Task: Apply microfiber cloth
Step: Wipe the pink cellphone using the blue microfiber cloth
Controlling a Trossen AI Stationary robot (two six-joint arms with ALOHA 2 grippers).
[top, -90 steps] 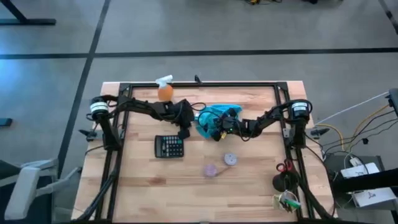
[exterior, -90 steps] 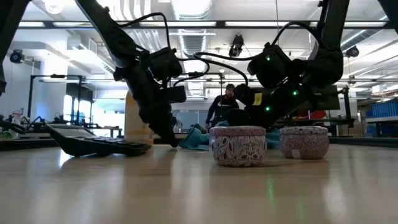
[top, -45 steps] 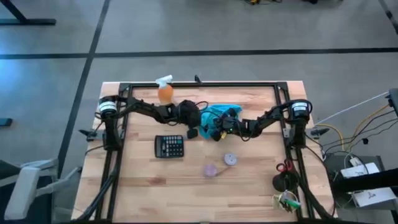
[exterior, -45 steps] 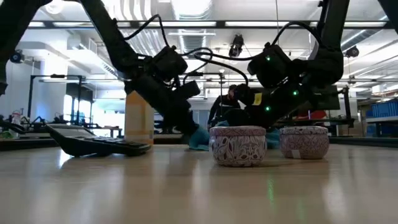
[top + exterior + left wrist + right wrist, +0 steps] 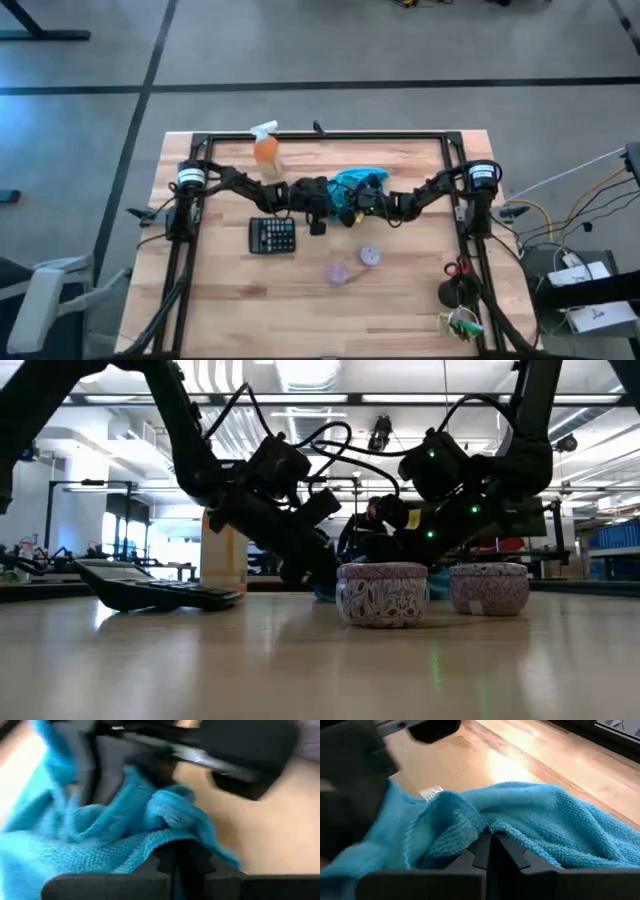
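- Near the middle of the counter [image 5: 400,300]: two small patterned tins stand close together, the left tin [image 5: 381,594] and the right tin [image 5: 488,589]. Both lids are on, so their contents cannot be determined. Neither has moved over the last second.
- Left of the tins lies the black calculator [image 5: 272,236], flat and untouched.
- Change: the left tool [image 5: 322,200] has travelled from beside the calculator toward the counter centre and now sits at the near-left edge of the microfiber cloth [image 5: 352,190]. In the low view its arm has swung lower and closer to the left tin.
- Left tool state: in the left wrist view its fingers are drawn together with a fold of the cloth [image 5: 100,850] pinched between them.
- Right tool [image 5: 352,205] state: it has not shifted in the last second; in the right wrist view its fingers are closed with the cloth [image 5: 560,835] gathered over them, so it holds the fabric.
- Task meaning: both tools now grip the bunched cloth at mid-counter, just beside each other. The likely next step is to spread or drag it across the surface; a pull in opposite directions risks losing one grip.
- Far edge: the orange spray bottle [image 5: 266,145] stands upright, well apart from the cloth; its fill level cannot be read.
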